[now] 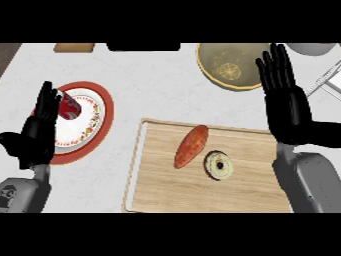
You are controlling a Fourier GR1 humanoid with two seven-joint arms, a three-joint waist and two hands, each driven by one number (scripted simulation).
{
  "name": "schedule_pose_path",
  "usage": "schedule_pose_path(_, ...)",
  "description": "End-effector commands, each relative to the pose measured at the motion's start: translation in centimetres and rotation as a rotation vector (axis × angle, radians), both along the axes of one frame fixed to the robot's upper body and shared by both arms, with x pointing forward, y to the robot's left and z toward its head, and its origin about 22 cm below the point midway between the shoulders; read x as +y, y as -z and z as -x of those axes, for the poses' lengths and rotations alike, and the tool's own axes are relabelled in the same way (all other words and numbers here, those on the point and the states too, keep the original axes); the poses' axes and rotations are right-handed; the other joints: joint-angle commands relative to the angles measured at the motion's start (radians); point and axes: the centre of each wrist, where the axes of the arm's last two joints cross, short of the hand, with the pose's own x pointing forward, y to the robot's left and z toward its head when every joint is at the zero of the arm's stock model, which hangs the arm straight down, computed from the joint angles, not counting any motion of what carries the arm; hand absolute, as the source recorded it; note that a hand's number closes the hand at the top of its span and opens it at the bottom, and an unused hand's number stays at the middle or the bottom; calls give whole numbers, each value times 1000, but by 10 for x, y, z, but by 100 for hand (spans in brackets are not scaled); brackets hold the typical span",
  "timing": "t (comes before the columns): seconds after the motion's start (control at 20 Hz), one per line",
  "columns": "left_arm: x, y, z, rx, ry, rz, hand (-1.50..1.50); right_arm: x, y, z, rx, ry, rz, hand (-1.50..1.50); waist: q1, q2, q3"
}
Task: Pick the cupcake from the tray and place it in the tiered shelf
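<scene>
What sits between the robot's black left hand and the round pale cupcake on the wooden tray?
In the head view, from the left hand: the red-rimmed white plate, a strip of white counter, then an orange-red oblong food beside the cupcake.

Wooden tray (254, 192), centre-right: cupcake (219, 166) just beside red oblong food (191, 146). Red plate (105, 106), left, bearing white patterned dish (84, 127). Yellow-rimmed bowl (228, 65), top. Wire shelf (334, 75), top right. Left hand (36, 137) at red plate's left edge, right hand (287, 107) by tray's right end; both flat, fingers straight.
</scene>
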Motion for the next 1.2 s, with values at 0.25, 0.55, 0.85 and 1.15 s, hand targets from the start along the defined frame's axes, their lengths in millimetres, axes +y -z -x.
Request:
schedule_pose_path(0.25,23,59,42,474,-22,127,0,-113,-26,26,25,196,412,150,-76,-16,-27)
schedule_pose_path(0.55,16,57,41,554,74,199,0,-146,53,81,420,307,471,-150,-36,-10,-24)
schedule_pose_path(0.85,18,43,29,552,71,187,0,-148,6,104,348,51,596,-150,-40,-12,-26)
schedule_pose_path(1.15,11,50,41,544,72,193,0,-116,-46,130,397,-102,678,-150,-35,-13,-26)
